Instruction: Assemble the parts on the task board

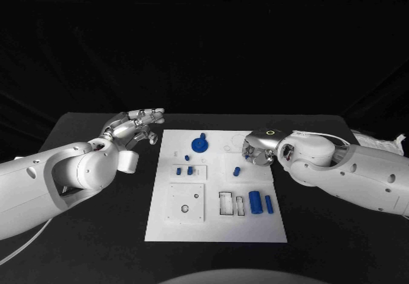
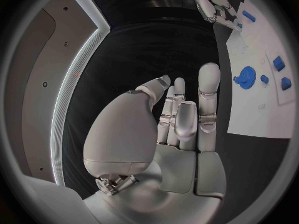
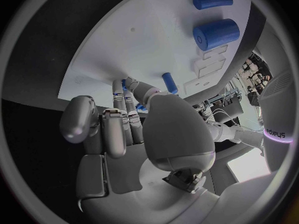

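Observation:
The white task board lies mid-table. On it are a blue gear, two small blue pegs, another peg, a thick blue cylinder and a thin blue rod. My right hand is bent down over the board's far right part. In the right wrist view its thumb and fingers pinch a small blue part close to the board. My left hand hovers off the board's far left corner, one finger bent in and the others nearly straight, holding nothing.
The board has a square recessed plate and rectangular slots near its front. The black table surrounds it. A white cloth-like thing lies at the far right edge.

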{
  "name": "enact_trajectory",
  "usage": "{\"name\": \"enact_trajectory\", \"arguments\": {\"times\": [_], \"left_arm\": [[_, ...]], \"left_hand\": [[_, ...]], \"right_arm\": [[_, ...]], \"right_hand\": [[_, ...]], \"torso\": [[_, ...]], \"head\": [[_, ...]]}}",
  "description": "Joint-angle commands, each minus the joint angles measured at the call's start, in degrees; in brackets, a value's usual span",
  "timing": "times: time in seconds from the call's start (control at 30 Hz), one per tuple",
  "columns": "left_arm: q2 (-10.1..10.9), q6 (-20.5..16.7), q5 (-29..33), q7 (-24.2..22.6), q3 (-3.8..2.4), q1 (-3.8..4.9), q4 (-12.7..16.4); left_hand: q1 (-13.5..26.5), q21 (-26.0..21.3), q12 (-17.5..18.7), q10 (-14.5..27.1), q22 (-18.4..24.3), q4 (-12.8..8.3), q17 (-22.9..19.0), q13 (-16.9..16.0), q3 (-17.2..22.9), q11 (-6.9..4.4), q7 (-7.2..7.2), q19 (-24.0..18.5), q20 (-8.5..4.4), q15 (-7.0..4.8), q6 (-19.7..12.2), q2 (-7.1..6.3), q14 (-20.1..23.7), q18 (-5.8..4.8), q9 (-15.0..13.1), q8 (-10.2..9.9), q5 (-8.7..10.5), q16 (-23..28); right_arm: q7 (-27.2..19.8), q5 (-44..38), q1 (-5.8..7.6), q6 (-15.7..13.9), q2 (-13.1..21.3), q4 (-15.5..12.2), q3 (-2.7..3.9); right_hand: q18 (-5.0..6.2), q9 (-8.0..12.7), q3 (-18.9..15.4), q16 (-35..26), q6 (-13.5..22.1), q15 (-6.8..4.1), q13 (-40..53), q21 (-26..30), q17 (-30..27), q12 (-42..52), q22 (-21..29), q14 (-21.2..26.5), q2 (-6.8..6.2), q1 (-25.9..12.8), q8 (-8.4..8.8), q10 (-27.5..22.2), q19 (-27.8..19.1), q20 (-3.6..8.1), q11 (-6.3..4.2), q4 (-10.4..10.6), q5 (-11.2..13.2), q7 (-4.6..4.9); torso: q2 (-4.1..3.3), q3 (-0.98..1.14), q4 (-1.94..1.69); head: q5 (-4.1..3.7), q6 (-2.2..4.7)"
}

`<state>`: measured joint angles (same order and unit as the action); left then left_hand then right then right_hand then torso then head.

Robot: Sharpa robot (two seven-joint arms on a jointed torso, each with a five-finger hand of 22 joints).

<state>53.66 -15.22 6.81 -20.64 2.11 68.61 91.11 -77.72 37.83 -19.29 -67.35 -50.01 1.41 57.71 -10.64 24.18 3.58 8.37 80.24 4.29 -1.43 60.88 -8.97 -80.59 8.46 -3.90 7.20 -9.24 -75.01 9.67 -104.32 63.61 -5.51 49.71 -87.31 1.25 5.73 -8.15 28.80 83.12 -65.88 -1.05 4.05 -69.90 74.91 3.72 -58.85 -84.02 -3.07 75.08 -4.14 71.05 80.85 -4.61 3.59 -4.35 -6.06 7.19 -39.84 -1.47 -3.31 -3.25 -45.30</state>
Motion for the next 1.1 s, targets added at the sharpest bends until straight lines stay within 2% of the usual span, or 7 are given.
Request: {"name": "enact_trajectory", "arguments": {"times": [0.03,0.4,0.77,1.1], "left_arm": [[0.0,0.8,-0.5,-0.1,-0.03,0.01,0.1],[-0.1,0.6,-0.9,0.0,-0.03,0.01,-0.1],[0.0,0.5,-0.9,0.0,-0.02,0.00,-0.2],[0.0,0.5,-0.9,0.0,-0.02,-0.01,-0.3]], "left_hand": [[-0.1,0.2,-0.3,0.5,0.0,-0.1,0.1,-0.1,-0.2,-0.04,-0.09,0.3,-0.04,0.20,-0.4,0.40,-0.4,0.61,0.1,0.0,-0.21,-0.3],[-0.1,0.1,-0.5,0.8,0.1,-0.1,0.0,-0.2,-0.2,0.01,-0.05,0.3,-0.03,0.23,-0.5,0.46,-0.4,0.63,0.1,0.0,-0.21,-0.3],[-0.1,0.0,-0.6,1.1,0.1,-0.2,-0.1,-0.2,-0.2,0.06,-0.02,0.3,-0.01,0.26,-0.5,0.48,-0.4,0.63,0.1,0.0,-0.20,-0.3],[-0.1,0.0,-0.7,1.3,0.1,-0.2,-0.1,-0.3,-0.2,0.09,0.00,0.3,0.00,0.29,-0.5,0.50,-0.4,0.63,0.0,0.0,-0.20,-0.3]], "right_arm": [[0.1,-0.9,-0.54,-0.8,-0.1,-0.3,-0.35],[-0.2,0.3,-0.56,-2.7,1.1,-1.9,-0.15],[0.2,1.0,-0.29,-3.3,3.6,-4.9,0.63],[0.4,1.5,0.14,-4.0,5.3,-8.0,1.30]], "right_hand": [[0.52,-0.1,0.5,0.4,-0.3,-0.23,0.0,0.0,5.4,0.2,-0.1,-4.2,0.49,0.5,-0.16,0.4,0.2,0.12,-0.10,0.0,0.3,0.00],[0.51,-0.1,0.6,0.4,-0.3,-0.22,-0.1,0.0,5.3,0.1,-0.1,-4.1,0.36,0.6,-0.09,0.3,0.2,0.14,-0.06,-0.1,0.4,0.06],[0.51,-0.1,0.7,0.4,-0.3,-0.20,-0.1,0.0,5.3,0.0,-0.1,-4.1,0.19,0.6,-0.07,0.3,0.2,0.14,-0.03,-0.1,0.4,0.10],[0.50,-0.1,0.7,0.4,-0.3,-0.19,-0.1,0.0,5.3,0.0,-0.1,-4.1,0.09,0.5,-0.07,0.3,0.2,0.14,-0.02,-0.1,0.5,0.11]], "torso": [[0.01,0.00,-0.03],[0.03,-0.01,-0.04],[0.02,-0.03,0.04],[0.01,-0.02,-0.08]], "head": [[-0.06,-0.01],[0.00,-0.03],[-0.05,-0.15],[-0.09,-0.15]]}}
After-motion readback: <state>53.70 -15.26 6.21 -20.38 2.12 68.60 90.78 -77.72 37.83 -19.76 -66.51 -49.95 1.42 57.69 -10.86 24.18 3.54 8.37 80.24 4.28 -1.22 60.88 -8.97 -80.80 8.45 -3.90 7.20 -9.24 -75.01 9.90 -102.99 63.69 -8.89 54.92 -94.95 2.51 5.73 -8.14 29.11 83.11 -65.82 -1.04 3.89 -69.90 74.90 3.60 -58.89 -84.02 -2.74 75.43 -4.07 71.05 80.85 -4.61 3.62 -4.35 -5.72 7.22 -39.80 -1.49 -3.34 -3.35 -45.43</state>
